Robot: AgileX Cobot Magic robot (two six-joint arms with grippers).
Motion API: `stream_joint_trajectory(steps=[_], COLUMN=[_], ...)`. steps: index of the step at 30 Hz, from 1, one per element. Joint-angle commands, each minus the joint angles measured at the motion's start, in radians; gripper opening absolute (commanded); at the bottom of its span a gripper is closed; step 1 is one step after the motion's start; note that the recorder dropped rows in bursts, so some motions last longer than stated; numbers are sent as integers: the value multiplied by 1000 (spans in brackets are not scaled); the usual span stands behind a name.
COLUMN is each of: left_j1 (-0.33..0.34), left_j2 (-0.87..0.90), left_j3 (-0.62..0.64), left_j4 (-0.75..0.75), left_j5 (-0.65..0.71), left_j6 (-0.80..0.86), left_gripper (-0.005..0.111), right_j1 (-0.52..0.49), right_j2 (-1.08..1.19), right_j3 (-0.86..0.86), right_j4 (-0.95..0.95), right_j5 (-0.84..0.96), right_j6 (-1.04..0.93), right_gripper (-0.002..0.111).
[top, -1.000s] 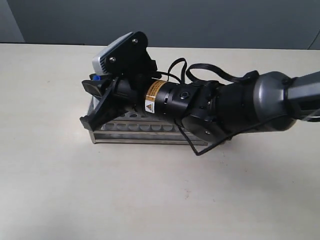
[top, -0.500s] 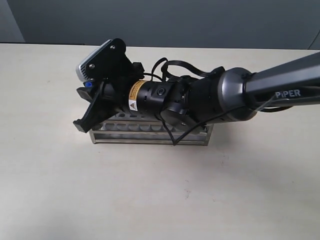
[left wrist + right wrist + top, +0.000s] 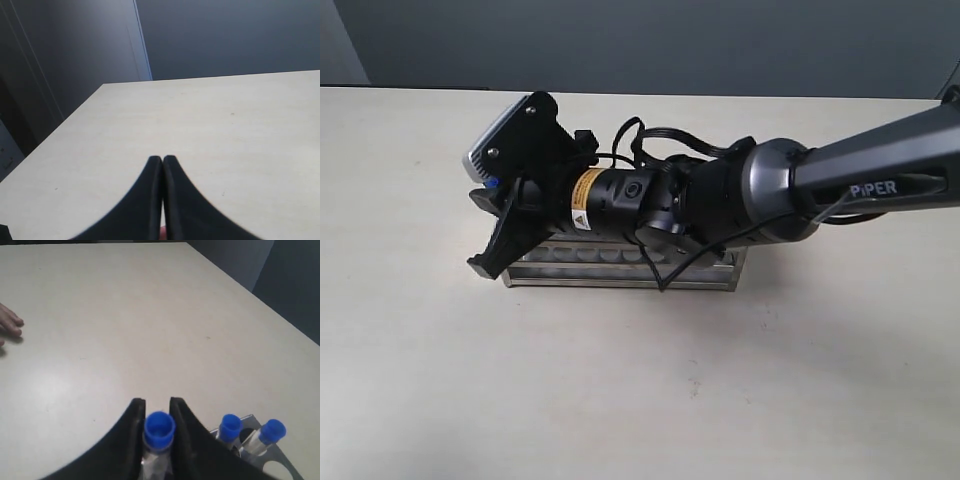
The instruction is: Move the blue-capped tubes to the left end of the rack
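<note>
My right gripper (image 3: 157, 405) is shut on a blue-capped tube (image 3: 159, 428), with the cap showing between the fingertips. Two more blue-capped tubes (image 3: 230, 427) (image 3: 272, 431) stand in holes at the corner of the steel rack (image 3: 280, 465) beside it. In the exterior view the right gripper (image 3: 485, 228) reaches across over the left end of the rack (image 3: 620, 272), and a bit of blue cap (image 3: 492, 184) shows by its upper finger. The arm hides most of the rack's top. My left gripper (image 3: 162, 159) is shut on nothing over bare table, away from the rack.
The beige table (image 3: 640, 380) surrounds the rack on all sides. A person's fingers (image 3: 9, 322) rest on the table at the edge of the right wrist view. A dark wall (image 3: 225, 35) lies beyond the table's far edge.
The right arm has come down at the rack's left end, carrying the tube lower. Its gripper has stayed shut.
</note>
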Motion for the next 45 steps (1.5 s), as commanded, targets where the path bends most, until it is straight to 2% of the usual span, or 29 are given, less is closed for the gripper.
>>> stream_joint_trajectory(steps=[1, 9, 13, 15, 16, 17, 21, 23, 26, 31, 33, 34, 36, 39, 45], left_j1=[-3, -3, -3, -3, -3, -3, -3, -3, -3, -3, -3, -3, -3, -3, -3], left_j2=[-5, -5, -5, -5, -5, -5, -5, -5, -5, -5, -5, -5, -5, -5, -5], left_j3=[-3, -3, -3, -3, -3, -3, -3, -3, -3, -3, -3, -3, -3, -3, -3], left_j4=[2, 2, 2, 2, 2, 2, 2, 2, 2, 2, 2, 2, 2, 2, 2], left_j5=[-2, -2, -2, -2, -2, -2, -2, -2, -2, -2, -2, -2, -2, -2, -2], left_j6=[0, 0, 0, 0, 0, 0, 0, 0, 0, 0, 0, 0, 0, 0, 0], left_gripper=[1, 1, 1, 1, 1, 1, 1, 1, 1, 1, 1, 1, 1, 1, 1], right_j1=[-2, -2, -11, -30, -42, -61, -192, -249, -324, -455, -546, -583, -597, -597, -604], right_j2=[-1, -28, -148, -227, -259, -299, -471, -557, -709, -1006, -1183, -1267, -1377, -1488, -1626], right_j3=[-7, -7, -7, -6, -6, -6, 5, 66, 218, 488, 627, 693, 762, 776, 797], right_j4=[-20, 2, 97, 167, 194, 207, 208, 198, 201, 299, 337, 344, 356, 335, 322], right_j5=[37, 72, 90, 102, 113, 151, 448, 480, 436, 406, 441, 529, 721, 925, 809], right_j6=[7, 12, -18, -57, -73, -101, -111, -111, -107, -105, -105, -105, -107, -108, -107], right_gripper=[33, 35, 34, 25, 16, 3, 0, 0, 0, 0, 0, 0, 0, 0, 0])
